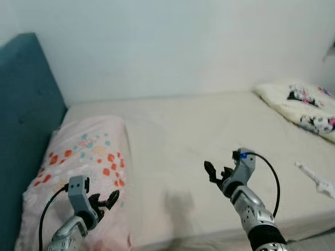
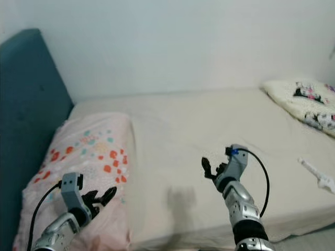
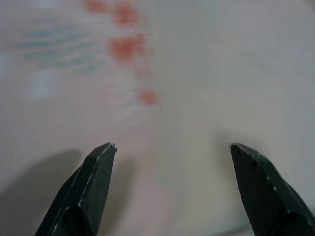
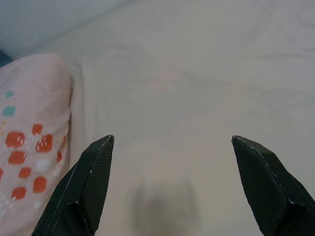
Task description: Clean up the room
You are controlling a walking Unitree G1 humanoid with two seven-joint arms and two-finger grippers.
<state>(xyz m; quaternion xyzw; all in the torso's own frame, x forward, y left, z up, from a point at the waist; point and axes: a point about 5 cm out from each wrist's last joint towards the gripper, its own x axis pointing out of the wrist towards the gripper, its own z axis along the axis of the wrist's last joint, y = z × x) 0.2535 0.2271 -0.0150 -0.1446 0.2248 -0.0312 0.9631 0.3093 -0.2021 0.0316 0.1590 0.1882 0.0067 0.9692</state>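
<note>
The left claw [image 1: 107, 201] is spread wide just over the pillow [image 1: 86, 157], and the right claw [image 1: 219, 173] hangs spread above the bed [image 1: 199, 136].

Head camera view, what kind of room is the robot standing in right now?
Most likely a bedroom: a bed with a cream sheet, a teal headboard at its left end, and a dotted pink pillow beside it.

I count one bed [image 1: 209, 157] with a single teal headboard [image 1: 23, 120], two pillows on it, one pink dotted pillow [image 1: 89, 157] and one cream patterned pillow [image 1: 306, 104], one small white object [image 1: 316, 180] near the edge, and two grippers, the left gripper [image 1: 104, 201] and the right gripper [image 1: 217, 172].
</note>
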